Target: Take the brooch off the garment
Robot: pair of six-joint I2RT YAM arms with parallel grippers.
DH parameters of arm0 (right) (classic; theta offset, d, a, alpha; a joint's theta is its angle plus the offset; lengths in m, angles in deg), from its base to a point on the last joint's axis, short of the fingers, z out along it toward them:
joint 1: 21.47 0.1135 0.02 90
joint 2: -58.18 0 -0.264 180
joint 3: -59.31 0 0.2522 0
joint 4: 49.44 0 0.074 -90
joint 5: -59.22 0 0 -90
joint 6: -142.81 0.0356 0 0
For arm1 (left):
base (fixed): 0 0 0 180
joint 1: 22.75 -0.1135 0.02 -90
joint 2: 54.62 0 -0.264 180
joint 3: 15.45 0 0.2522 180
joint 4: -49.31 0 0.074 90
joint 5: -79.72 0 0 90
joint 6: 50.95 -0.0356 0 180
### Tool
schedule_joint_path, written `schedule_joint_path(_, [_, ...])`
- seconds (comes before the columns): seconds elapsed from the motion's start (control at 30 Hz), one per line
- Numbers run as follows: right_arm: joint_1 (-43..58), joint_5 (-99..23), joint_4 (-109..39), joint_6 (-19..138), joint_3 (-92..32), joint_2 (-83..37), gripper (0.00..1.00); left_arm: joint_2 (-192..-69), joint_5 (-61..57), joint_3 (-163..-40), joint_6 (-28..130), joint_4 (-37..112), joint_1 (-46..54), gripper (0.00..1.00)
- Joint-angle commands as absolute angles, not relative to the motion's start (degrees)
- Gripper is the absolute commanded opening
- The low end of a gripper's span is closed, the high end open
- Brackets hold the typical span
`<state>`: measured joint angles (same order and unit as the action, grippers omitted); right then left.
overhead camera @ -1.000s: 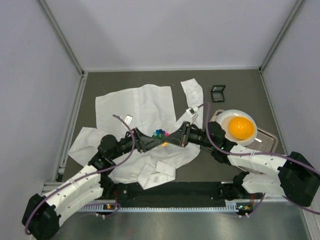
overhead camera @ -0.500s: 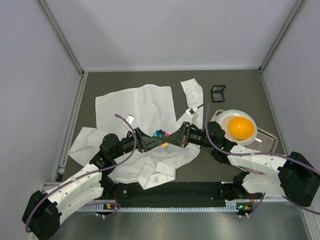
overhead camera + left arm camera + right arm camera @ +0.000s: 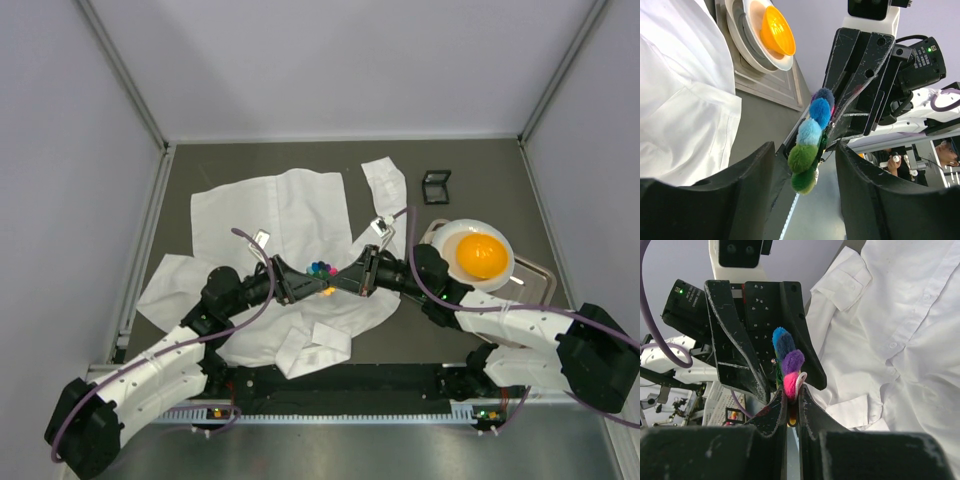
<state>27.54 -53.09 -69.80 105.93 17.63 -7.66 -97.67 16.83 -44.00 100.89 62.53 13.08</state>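
Observation:
The brooch [image 3: 320,268] is a small cluster of coloured puffs held up between my two grippers, over the white shirt [image 3: 270,205]. My right gripper [image 3: 792,392] is shut on its pink end; the blue and purple puffs [image 3: 786,356] stick out past the fingertips. My left gripper [image 3: 807,190] is open, one finger [image 3: 755,175] on each side of the green end of the brooch [image 3: 809,142], not touching it. In both wrist views the brooch hangs in the air, apart from the shirt [image 3: 900,315]. Seen from above, the left gripper [image 3: 298,285] faces the right gripper [image 3: 348,280].
A white bowl [image 3: 480,255] holding an orange thing sits on a metal tray [image 3: 535,278] at the right. A small black box [image 3: 436,186] lies at the back right. The shirt covers the left and middle of the dark table; the walls are close on both sides.
My left gripper has closed slightly around the brooch. The right gripper and the brooch have stayed almost still.

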Motion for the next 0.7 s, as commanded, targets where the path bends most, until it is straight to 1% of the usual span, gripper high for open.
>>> schedule_joint_path(0.0, [28.0, -52.7, -71.7, 104.8, 14.9, -6.2, 0.00, -97.4, 16.3, -44.0, 100.9, 66.3, 13.3, 0.54])
schedule_joint_path(0.2, [28.0, -52.8, -72.0, 104.8, 15.1, -6.1, 0.00, -97.2, 16.2, -43.9, 101.0, 66.4, 13.2, 0.52])
schedule_joint_path(0.43, [28.0, -53.5, -72.6, 104.8, 15.3, -6.2, 0.00, -97.2, 16.3, -43.2, 102.3, 68.8, 13.2, 0.43])
schedule_joint_path(0.67, [28.0, -53.9, -72.9, 104.5, 14.9, -6.3, 0.00, -97.2, 16.9, -43.0, 103.2, 70.4, 13.2, 0.38])
